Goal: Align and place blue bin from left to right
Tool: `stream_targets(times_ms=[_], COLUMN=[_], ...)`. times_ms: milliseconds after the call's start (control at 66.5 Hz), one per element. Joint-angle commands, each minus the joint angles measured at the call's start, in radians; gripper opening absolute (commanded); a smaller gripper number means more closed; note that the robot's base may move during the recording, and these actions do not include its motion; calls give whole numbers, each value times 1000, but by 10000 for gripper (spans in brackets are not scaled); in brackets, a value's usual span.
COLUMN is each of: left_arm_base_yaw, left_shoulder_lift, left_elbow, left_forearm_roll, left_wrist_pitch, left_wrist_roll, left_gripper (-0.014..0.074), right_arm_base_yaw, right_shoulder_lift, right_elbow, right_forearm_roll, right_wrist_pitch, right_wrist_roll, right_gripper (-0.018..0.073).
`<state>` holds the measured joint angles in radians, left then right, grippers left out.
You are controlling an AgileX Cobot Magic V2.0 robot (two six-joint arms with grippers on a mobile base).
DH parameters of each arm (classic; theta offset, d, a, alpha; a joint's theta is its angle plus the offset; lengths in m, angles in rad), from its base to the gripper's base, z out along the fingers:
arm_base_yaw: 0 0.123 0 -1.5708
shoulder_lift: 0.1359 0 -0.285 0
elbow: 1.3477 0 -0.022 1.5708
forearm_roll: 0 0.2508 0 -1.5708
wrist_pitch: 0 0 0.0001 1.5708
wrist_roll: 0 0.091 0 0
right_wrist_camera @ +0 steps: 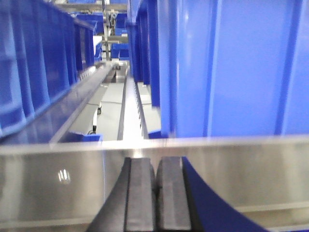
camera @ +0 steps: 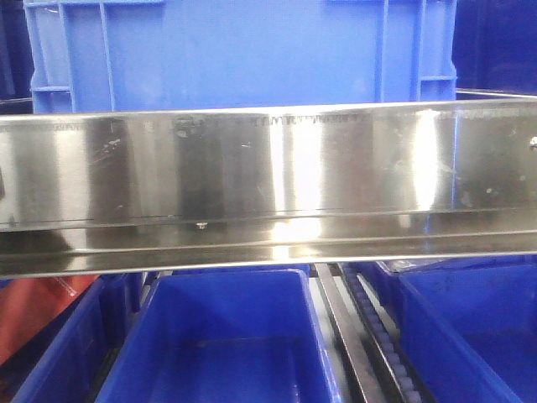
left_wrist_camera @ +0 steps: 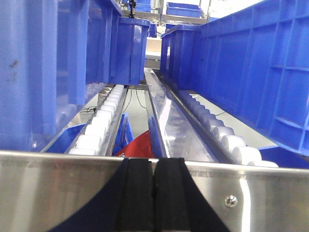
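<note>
A bright blue bin (camera: 243,50) with ribbed corners stands on the upper shelf behind a steel front rail (camera: 268,168); no gripper shows in the front view. In the left wrist view my left gripper (left_wrist_camera: 154,166) is shut and empty, its black pads pressed together in front of the rail (left_wrist_camera: 58,193). It faces the gap between one blue bin (left_wrist_camera: 43,67) on the left and another (left_wrist_camera: 251,67) on the right. My right gripper (right_wrist_camera: 156,165) is also shut and empty before the rail, with a blue bin wall (right_wrist_camera: 231,67) close at the right.
Roller tracks (left_wrist_camera: 101,121) and a steel divider (left_wrist_camera: 178,125) run back between the bins. Further bins (left_wrist_camera: 133,48) stand deeper on the shelf, and a row of bins (right_wrist_camera: 34,72) lines the right wrist view's left. Lower-shelf bins (camera: 226,336) and something red (camera: 38,315) sit below.
</note>
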<state>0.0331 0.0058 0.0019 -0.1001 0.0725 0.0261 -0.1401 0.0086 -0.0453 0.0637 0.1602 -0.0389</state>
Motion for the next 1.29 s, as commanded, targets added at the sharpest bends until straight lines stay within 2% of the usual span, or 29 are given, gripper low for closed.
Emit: stream_targets(times_ms=[0,1279], left_arm_base_yaw=[4,4], left_shoulder_lift=[-6,-6], left_elbow=[-2,-2], left_forearm_roll=[-6,-6], left_wrist_pitch=[-17,-17], left_wrist_roll=[1,1], left_gripper=[-111,-111], right_arm_base_yaw=[-7,-7], right_shoulder_lift=[-9,-9], right_elbow=[45,45], right_forearm_roll=[4,1], right_wrist_pitch=[-83,-55], right_wrist_roll=[-6,-6], right_gripper=[-162,-162])
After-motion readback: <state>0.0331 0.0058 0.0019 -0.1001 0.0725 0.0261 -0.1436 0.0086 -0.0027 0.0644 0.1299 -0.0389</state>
